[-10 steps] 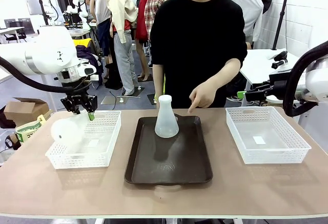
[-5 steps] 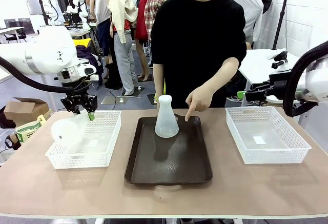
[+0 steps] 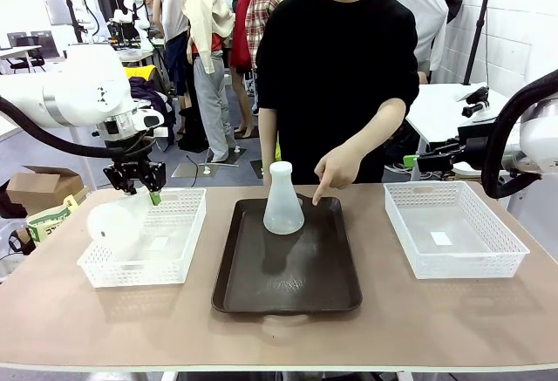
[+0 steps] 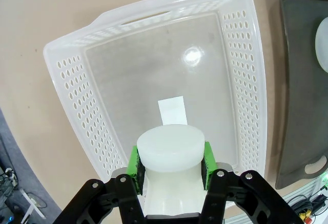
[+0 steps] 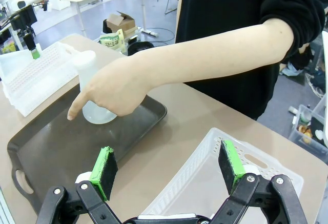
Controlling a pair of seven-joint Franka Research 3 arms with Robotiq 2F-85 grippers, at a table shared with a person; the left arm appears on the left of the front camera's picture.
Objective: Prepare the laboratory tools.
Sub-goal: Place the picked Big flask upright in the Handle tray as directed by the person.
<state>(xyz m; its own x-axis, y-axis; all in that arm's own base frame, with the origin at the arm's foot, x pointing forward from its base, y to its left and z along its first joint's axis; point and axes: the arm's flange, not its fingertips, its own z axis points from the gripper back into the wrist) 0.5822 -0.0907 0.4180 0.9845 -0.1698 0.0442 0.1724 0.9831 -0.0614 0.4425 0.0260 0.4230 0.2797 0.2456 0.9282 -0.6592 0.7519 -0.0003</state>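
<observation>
My left gripper [image 3: 139,180] is shut on one frosted-white flask [image 3: 113,224] and holds it over the left white basket [image 3: 179,255]. In the left wrist view the green pads [image 4: 134,162] clamp the flask [image 4: 171,149] from both sides, with the basket floor [image 4: 154,65] beneath it. The other flask [image 3: 283,200] stands upright at the far end of the dark brown tray [image 3: 288,272]. A person's hand [image 3: 336,170] points a finger down at the tray beside that flask. My right gripper [image 5: 166,165] is open and holds nothing, above the right basket [image 5: 205,183].
The right white basket [image 3: 453,228] sits at the right of the table. In the right wrist view the person's forearm [image 5: 205,60] stretches across, with the hand partly covering the tray's flask [image 5: 89,106]. The right arm [image 3: 523,137] stays at the picture's right edge.
The person's hand has dropped a little toward the tray, its finger now pointing beside the standing flask. Neither arm has moved, and the left gripper still holds its flask.
</observation>
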